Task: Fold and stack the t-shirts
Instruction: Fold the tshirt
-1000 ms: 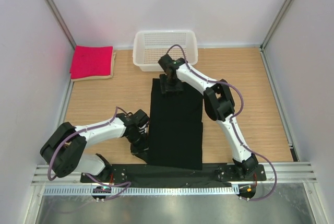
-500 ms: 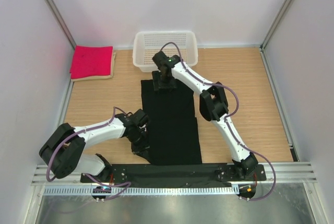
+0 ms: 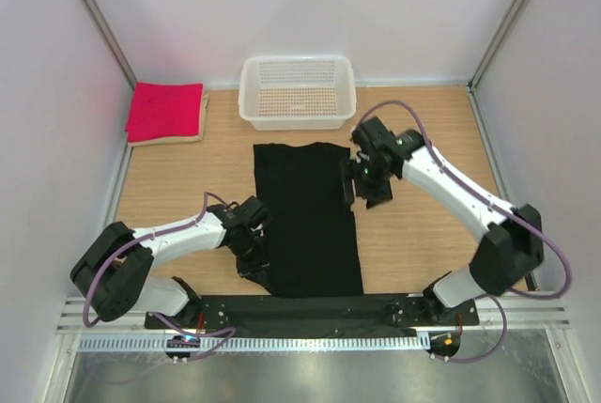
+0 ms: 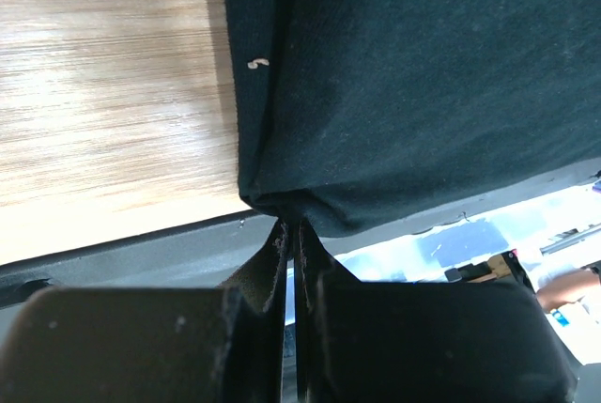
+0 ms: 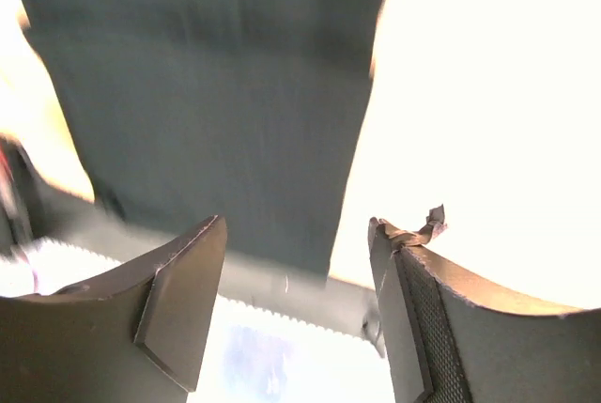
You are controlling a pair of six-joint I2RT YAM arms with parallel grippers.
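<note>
The black shirt (image 3: 305, 220) is lying flat in the middle of the wooden counter (image 3: 451, 140). It is folded into a long strip that runs from just short of the basket (image 3: 297, 60) to the counter's near edge. Its right edge is showing a small step about halfway along, so the near half is sitting slightly further right than the far half.

The left claw (image 3: 250, 257) is pressing low at the strip's left near corner. In the left wrist view its fingers (image 4: 268, 262) are standing closed together. The left claw (image 4: 289, 229) is pinching a bunched corner of the black shirt (image 4: 423, 74), and the cloth is gathering into a small peak right at the tips. A tiny pale fleck (image 4: 256, 63) is sitting on the cloth near its edge, beside the bare counter (image 4: 103, 93).

The right claw (image 3: 363, 182) is hanging over the strip's right edge, on its far half. In the right wrist view the right claw (image 5: 296, 229) is standing wide open with nothing between the fingers, and one fingertip (image 5: 413, 234) is carrying a frayed scrap of padding. The black shirt (image 5: 207, 93) is lying below the open fingers. They are not touching the cloth.

In the far left corner, well apart from the arms, the pink shirt (image 3: 166, 110) is sitting folded on top of the beige shirt (image 3: 164, 141), whose edge is peeking out at the near side. The white mesh basket is standing against the back wall, with a band of bare wood between it and the black shirt.
</note>
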